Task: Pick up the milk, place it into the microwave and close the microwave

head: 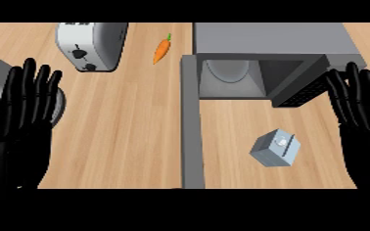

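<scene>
The milk (275, 149) lies tilted on the worktop (123, 127) at 4 o'clock, apart from both hands and just in front of the microwave (274, 36) at 1 o'clock. The microwave's door (191, 127) stands open, running down the middle toward 6. The right hand (354, 103) rests at 3 o'clock, released, fingers straight up, holding nothing. The left hand (25, 112) rests likewise at 9 o'clock. A toaster (90, 44) sits at 11 and a carrot (162, 51) at 12.
</scene>
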